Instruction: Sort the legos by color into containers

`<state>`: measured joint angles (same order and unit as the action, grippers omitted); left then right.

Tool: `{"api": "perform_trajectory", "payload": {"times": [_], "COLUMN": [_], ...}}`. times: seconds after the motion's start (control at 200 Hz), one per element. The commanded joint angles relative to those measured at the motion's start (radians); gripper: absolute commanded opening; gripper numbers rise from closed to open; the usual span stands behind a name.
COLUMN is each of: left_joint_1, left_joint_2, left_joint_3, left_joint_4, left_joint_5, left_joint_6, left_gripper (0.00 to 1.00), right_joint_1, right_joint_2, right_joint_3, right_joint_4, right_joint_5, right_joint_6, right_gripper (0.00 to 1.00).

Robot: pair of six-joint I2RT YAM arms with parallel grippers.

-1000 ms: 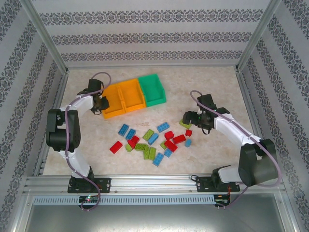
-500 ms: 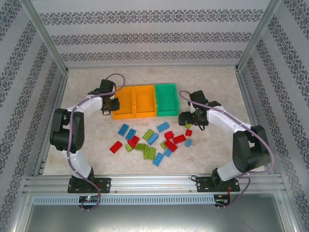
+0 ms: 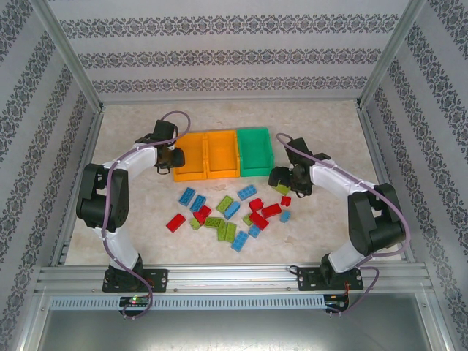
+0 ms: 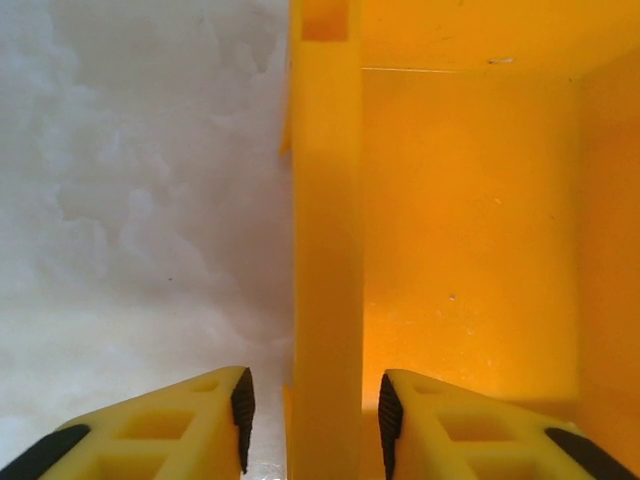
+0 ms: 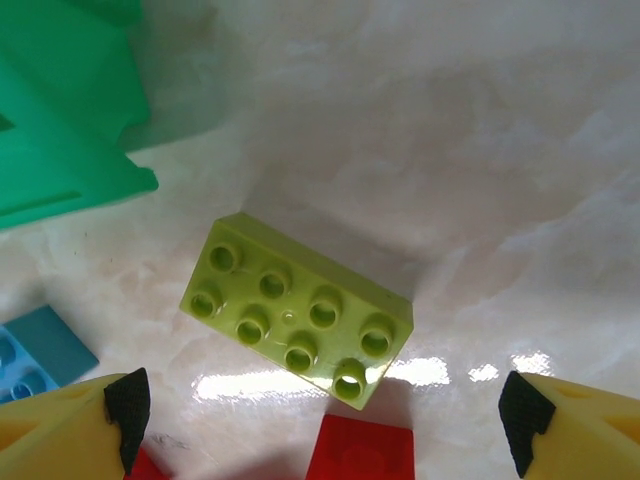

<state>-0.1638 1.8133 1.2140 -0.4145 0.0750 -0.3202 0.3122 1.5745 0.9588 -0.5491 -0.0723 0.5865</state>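
Observation:
Three containers stand in a row at the back: two orange bins (image 3: 191,170) (image 3: 221,168) and a green bin (image 3: 256,165). The legos lie loose in front of them, red (image 3: 175,222), blue (image 3: 187,196) and lime green (image 3: 224,204). My left gripper (image 3: 170,159) (image 4: 312,405) straddles the left wall (image 4: 325,250) of the left orange bin, open a little, with a small gap at each pad. My right gripper (image 3: 282,180) (image 5: 322,415) hangs wide open over a lime brick (image 5: 297,310) (image 3: 281,189), which lies flat on the table.
A corner of the green bin (image 5: 60,130) sits just behind the lime brick. A blue brick (image 5: 35,355) and a red brick (image 5: 360,450) lie close on its near side. Patterned walls and metal rails (image 3: 80,80) enclose the table.
The row of bins slid right and turned square to the table, drawn by my left gripper, whose jaws have now parted from the wall. My right gripper barely moved.

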Motion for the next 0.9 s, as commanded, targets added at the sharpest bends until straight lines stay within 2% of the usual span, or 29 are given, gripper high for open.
{"api": "perform_trajectory", "payload": {"times": [0.0, 0.21, 0.53, 0.699, 0.894], "left_joint_1": [-0.011, -0.01, -0.01, -0.011, -0.01], "left_joint_2": [0.004, -0.039, -0.103, -0.108, -0.107], "left_joint_3": [0.002, -0.024, -0.064, -0.067, -0.068], "left_joint_4": [0.019, 0.016, 0.016, 0.009, 0.018], "left_joint_5": [-0.003, -0.003, -0.022, -0.027, -0.016], "left_joint_6": [-0.051, -0.051, -0.033, -0.016, -0.02], "left_gripper": [0.44, 0.51, 0.52, 0.52, 0.53], "right_joint_1": [0.027, 0.037, 0.044, 0.046, 0.048], "right_joint_2": [0.029, 0.079, 0.168, 0.168, 0.169], "right_joint_3": [-0.013, -0.006, 0.051, 0.043, 0.047], "right_joint_4": [0.024, 0.04, 0.022, 0.012, 0.034], "right_joint_5": [0.004, 0.031, 0.081, 0.118, 0.093], "right_joint_6": [0.09, 0.132, 0.183, 0.187, 0.172], "right_gripper": [0.94, 0.94, 0.96, 0.96, 0.95]}}
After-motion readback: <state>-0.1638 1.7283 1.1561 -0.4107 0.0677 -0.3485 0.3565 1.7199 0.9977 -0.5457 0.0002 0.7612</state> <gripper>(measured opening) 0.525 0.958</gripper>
